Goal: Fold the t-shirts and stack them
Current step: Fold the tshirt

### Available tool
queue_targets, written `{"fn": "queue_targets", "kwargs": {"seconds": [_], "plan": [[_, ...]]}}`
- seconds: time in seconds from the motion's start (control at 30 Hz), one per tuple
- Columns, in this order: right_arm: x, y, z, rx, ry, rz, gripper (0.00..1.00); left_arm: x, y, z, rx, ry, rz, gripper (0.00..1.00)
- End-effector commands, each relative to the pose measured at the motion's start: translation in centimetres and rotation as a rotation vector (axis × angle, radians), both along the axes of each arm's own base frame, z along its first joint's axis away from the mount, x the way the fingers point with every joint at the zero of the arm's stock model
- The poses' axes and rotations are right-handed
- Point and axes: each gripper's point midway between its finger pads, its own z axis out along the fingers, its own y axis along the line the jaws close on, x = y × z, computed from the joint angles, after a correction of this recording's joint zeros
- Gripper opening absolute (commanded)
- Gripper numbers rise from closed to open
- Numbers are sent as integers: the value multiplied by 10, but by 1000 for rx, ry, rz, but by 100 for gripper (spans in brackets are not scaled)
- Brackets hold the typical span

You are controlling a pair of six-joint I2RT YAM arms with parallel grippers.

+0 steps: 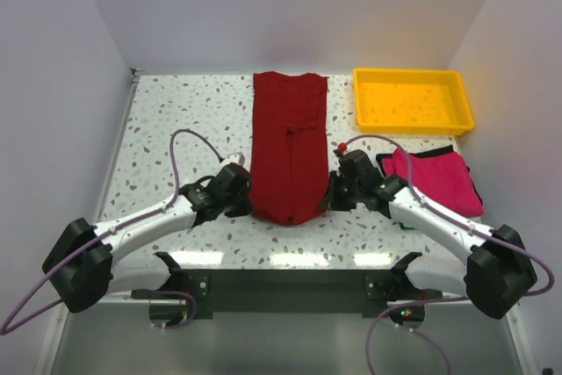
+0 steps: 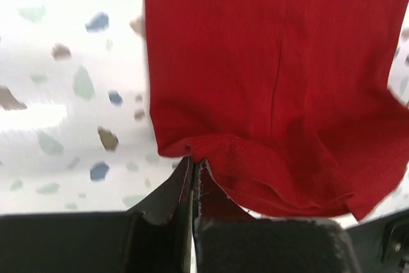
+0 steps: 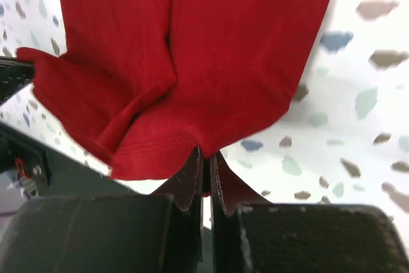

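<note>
- Red shirt [image 1: 290, 147] lies in the middle of the bench [image 1: 176, 120] as a long strip, near hem at the arms' side
- Left tool [image 2: 192, 163] and right tool [image 3: 206, 156] each clamped shut on a near hem corner; bite looks shallow, cloth may slip out on the lift
- Layers bunch at the right corner; one could drop, spoiling the fold
- Uneven carry would skew the edges
- Right arm [image 1: 430, 212] sits close to pink shirt [image 1: 439, 180]; could drag it

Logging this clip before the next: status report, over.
Left gripper, right gripper both shut on maroon t-shirt, near hem corners. Shirt lies as long narrow strip. Nothing on top of it; pink t-shirt off to the right.
</note>
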Motion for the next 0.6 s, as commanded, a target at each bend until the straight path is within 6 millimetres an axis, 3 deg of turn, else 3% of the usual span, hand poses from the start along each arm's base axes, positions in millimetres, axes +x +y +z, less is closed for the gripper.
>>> {"fn": "queue_targets", "kwargs": {"seconds": [0.0, 0.07, 0.1, 0.17, 0.2, 0.33, 0.43, 0.5, 0.53, 0.57], "plan": [[40, 0, 15, -55, -106, -22, 0, 49, -6, 30, 0, -139, 10, 0], [62, 1, 24, -40, -142, -53, 0, 68, -11, 36, 11, -179, 8, 0], [69, 1, 18, -47, -130, -54, 0, 79, -16, 45, 3, -207, 9, 0], [91, 3, 29, -21, -168, -69, 0, 96, -14, 40, 36, -188, 19, 0], [98, 3, 29, -24, -179, -66, 0, 109, -18, 51, 28, -214, 32, 0], [137, 7, 36, -16, -215, -76, 0, 147, -11, 53, 35, -237, 83, 0], [157, 9, 35, -19, -219, -73, 0, 172, -8, 46, 44, -230, 101, 0], [170, 6, 35, -21, -228, -81, 0, 186, -8, 52, 44, -247, 101, 0], [178, 10, 42, -6, -244, -75, 0, 192, -3, 46, 52, -236, 112, 0], [184, 8, 35, -15, -233, -72, 0, 203, -5, 54, 40, -259, 115, 0]]}}
